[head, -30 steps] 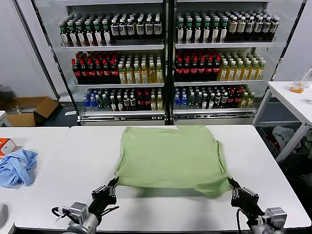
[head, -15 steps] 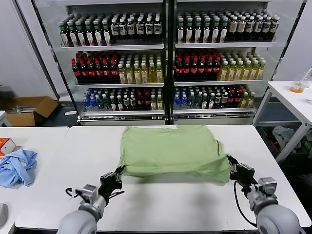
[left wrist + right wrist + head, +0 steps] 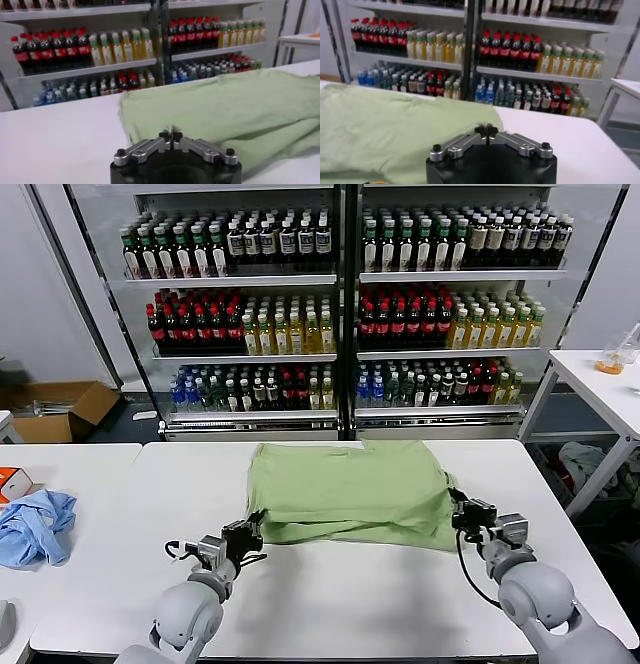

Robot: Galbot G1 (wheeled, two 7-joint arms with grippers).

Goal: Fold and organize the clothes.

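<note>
Behind the long white table [image 3: 330, 604] stand tall glass fridges full of drink bottles [image 3: 340, 304]. Far to the left, on the next table, lies a small crumpled light blue cloth [image 3: 35, 524]. It is well apart from the work.

Next comes the left claw [image 3: 250, 531]. It is held up above the table, right at the near left corner of the soft light green polo shirt [image 3: 350, 489]. Its two tips look pinched together. I cannot tell if any cloth is caught between them.

The green shirt lies in the middle of the table, toward the far edge. It is folded over once, so it makes a wide band. Its long side runs from left to right, from one claw to the other.

On the right, the right claw [image 3: 458, 509] touches the near right corner of the shirt. Its tips look pinched together too, and I cannot tell if cloth is caught there.

Both claws are just as near to the shirt, one at each end. The shirt lies ahead of them and between them. I think the next fold needs the short ends brought in toward the middle.
</note>
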